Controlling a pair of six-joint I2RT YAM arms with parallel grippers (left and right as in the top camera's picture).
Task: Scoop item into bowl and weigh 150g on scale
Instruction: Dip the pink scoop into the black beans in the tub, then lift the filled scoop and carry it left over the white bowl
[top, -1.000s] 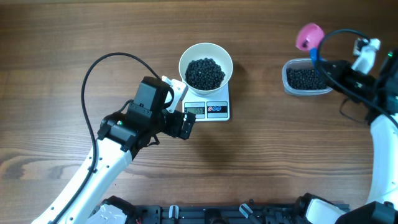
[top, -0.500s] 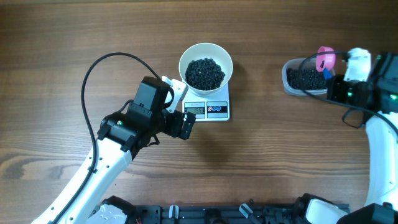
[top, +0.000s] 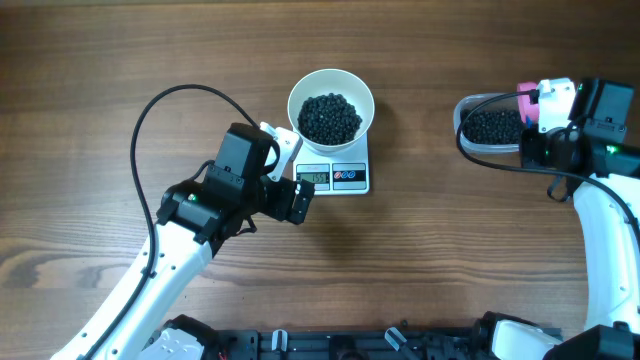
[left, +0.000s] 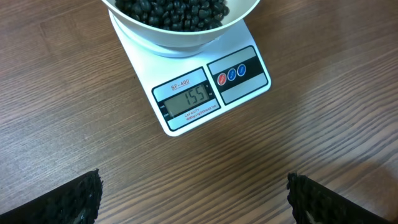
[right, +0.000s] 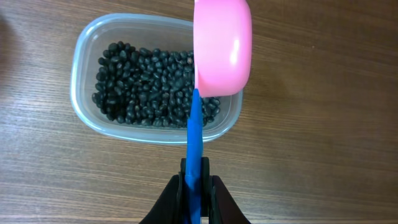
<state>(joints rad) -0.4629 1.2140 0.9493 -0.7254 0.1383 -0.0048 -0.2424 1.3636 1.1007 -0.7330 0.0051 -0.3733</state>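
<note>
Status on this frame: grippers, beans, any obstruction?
Left gripper open, beside scale. Right gripper shut on scoop, over tub. Beans in bowl on scale, display reads 155. Nothing blocking.

White bowl (top: 331, 80), black beans (top: 331, 118) (pink scoop (right: 223, 46), blue handle (right: 194, 137))

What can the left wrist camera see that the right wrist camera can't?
Only the left wrist camera sees the white scale, its display reading 155, the white bowl standing on it with black beans inside, and the left gripper wide open. Only the right wrist camera sees the clear tub and the pink scoop, whose blue handle the right gripper is shut on. Both show black beans and the brown wooden table.
</note>
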